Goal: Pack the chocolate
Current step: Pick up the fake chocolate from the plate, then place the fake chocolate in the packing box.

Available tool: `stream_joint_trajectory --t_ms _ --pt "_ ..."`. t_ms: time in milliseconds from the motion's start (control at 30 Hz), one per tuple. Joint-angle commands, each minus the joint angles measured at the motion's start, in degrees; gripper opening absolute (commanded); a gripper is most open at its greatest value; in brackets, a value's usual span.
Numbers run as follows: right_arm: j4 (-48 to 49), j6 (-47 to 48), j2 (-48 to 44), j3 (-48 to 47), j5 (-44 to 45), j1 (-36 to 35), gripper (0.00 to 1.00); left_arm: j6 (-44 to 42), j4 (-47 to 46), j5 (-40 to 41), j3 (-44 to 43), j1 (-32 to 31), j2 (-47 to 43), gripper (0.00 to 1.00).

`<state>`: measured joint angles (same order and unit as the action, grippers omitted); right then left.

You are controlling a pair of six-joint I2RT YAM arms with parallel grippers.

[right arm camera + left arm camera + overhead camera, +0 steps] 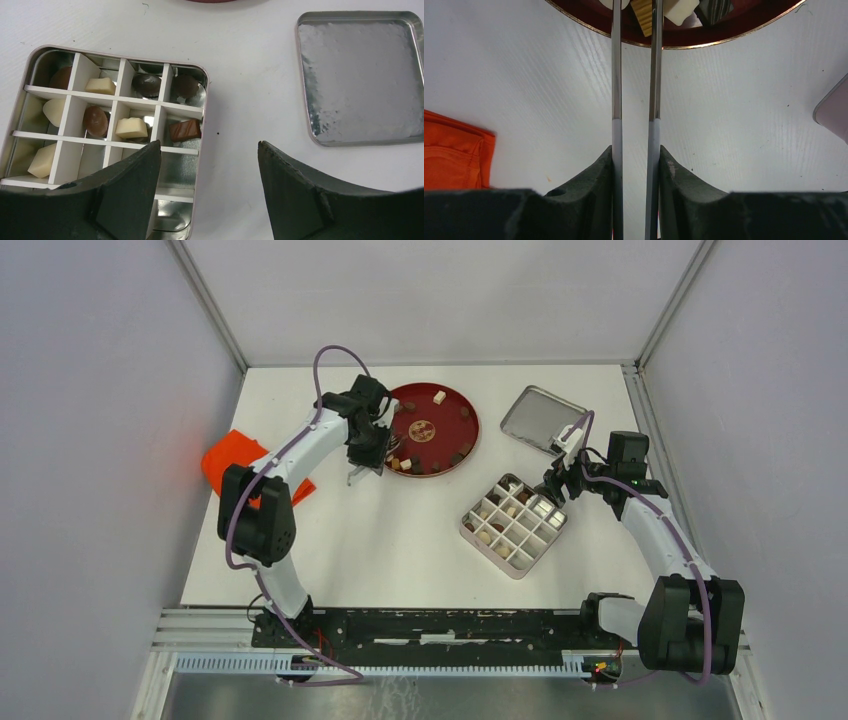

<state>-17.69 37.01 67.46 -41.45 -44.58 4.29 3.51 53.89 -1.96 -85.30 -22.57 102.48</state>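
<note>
Well, my left claw [635, 155] squeezes the tweezers [616, 75], their tips over chocolate [644, 12] lying at the edge of the red plate [724, 32]; a slanted nip may flick a piece out. My right claw [209, 147] hangs spread over the tin [206, 100], which holds several pieces.

— What's ahead of the left fingers [589, 185]?
— The tweezers [616, 75] between them reach over the plate [724, 30], among the chocolate [681, 10]; the cloth [454, 150] lies left.
— And the right fingers [300, 185]?
— The tin [125, 56] lies ahead-left, its lid [360, 75] ahead-right.
</note>
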Motion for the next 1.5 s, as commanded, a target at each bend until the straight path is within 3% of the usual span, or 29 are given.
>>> stream_joint_trajectory --t_ms 0,567,833,1000,1267,1467 --pt "0.32 0.92 -0.56 -2.40 -1.35 0.28 0.77 1.37 -2.59 -2.10 -2.90 0.28 -2.92 0.02" --pt "0.19 0.95 -0.42 -2.45 -1.32 0.28 0.77 2.23 -4.93 -1.95 -2.51 0.50 -6.36 0.02" --pt "0.14 0.95 -0.40 -2.47 -1.30 0.28 0.77 3.10 -7.49 -5.94 0.53 0.44 -9.65 0.02" --pt "0.13 0.87 -0.16 -2.41 -1.39 0.29 0.77 4.34 -10.68 -10.73 5.28 0.84 -15.05 0.02" --pt "0.46 0.76 0.34 -2.36 -1.21 0.28 0.77 6.98 -16.45 -26.01 16.32 0.72 -25.09 0.02" --pt "0.60 0.78 0.71 -2.36 -0.12 0.28 0.77 11.12 -22.40 -33.62 25.67 -3.41 -33.18 0.02"
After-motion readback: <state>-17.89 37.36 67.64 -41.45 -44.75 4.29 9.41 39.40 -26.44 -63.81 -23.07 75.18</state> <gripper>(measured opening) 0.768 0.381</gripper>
